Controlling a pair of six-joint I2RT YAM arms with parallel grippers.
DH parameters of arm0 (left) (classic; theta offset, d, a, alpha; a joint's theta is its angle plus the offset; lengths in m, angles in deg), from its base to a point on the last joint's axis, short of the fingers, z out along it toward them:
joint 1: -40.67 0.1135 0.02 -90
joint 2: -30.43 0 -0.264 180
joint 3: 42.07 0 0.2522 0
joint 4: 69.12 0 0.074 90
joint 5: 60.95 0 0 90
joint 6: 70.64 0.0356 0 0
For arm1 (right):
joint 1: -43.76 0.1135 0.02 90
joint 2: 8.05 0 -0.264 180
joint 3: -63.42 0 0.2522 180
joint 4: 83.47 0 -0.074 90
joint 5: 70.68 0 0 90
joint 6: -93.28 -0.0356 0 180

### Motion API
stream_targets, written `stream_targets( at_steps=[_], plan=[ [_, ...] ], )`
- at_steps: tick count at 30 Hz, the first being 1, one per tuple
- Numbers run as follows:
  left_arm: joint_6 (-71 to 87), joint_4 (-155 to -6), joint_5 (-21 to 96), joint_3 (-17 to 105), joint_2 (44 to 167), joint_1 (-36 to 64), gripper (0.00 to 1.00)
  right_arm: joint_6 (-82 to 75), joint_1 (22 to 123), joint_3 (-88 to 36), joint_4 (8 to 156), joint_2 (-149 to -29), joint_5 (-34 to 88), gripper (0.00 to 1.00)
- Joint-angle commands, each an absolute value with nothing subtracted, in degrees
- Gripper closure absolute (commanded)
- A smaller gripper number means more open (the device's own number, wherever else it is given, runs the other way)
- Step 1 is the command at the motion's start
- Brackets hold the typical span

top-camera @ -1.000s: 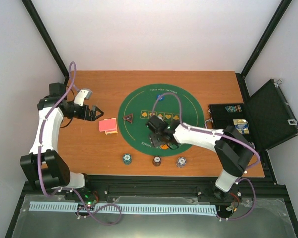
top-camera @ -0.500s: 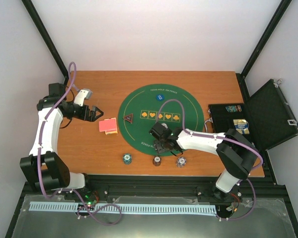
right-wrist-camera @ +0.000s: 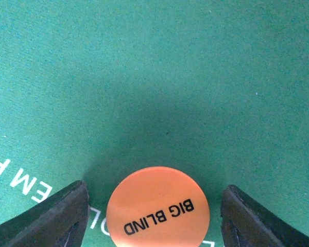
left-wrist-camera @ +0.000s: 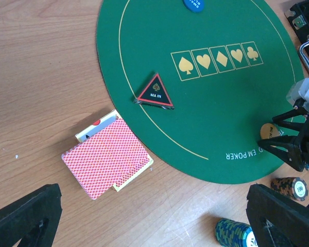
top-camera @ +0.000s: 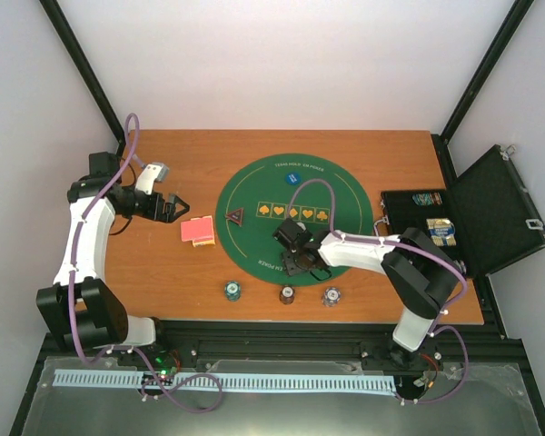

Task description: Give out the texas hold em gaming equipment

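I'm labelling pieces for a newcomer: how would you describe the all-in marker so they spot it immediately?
Start at the round green mat mid-table. On its left edge, nearest the red-backed cards, lies the marker. It is the only triangle: black, red-rimmed, printed ALL IN.

a round green felt mat (top-camera: 254, 186) is lying flat in the middle of a wooden table (top-camera: 191, 150), showing a yellow ring, a row of five yellow suit boxes and white lettering along its near rim. a black hinged case (top-camera: 500, 204) is sitting open at the table's right edge, its lid standing open toward the right.
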State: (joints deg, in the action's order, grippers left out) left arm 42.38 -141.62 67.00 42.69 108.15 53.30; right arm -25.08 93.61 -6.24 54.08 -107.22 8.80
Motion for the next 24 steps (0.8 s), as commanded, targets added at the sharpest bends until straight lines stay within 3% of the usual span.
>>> stream_targets(
  at_steps=[1, 6, 16, 24],
  plan=[
    [42.5, -141.7, 68.1, 44.7, 107.1, 53.8, 0.00, -25.0, 92.8, -6.3, 54.9, -107.8, 8.8, 0.31],
    [42.5, -141.6, 67.8, 44.9, 106.8, 53.8, 0.00, -25.6, 91.6, -3.5, 54.8, -106.5, 8.3, 0.37],
    [42.6, -141.6, 67.8, 45.3, 107.1, 53.8, 0.00, -26.1, 86.0, 4.4, 53.6, -97.2, 7.4, 0.38],
    [42.8, -141.7, 67.5, 45.6, 107.1, 53.8, 0.00, -25.3, 83.6, 4.2, 52.5, -96.2, 7.4, 0.41]
  ],
)
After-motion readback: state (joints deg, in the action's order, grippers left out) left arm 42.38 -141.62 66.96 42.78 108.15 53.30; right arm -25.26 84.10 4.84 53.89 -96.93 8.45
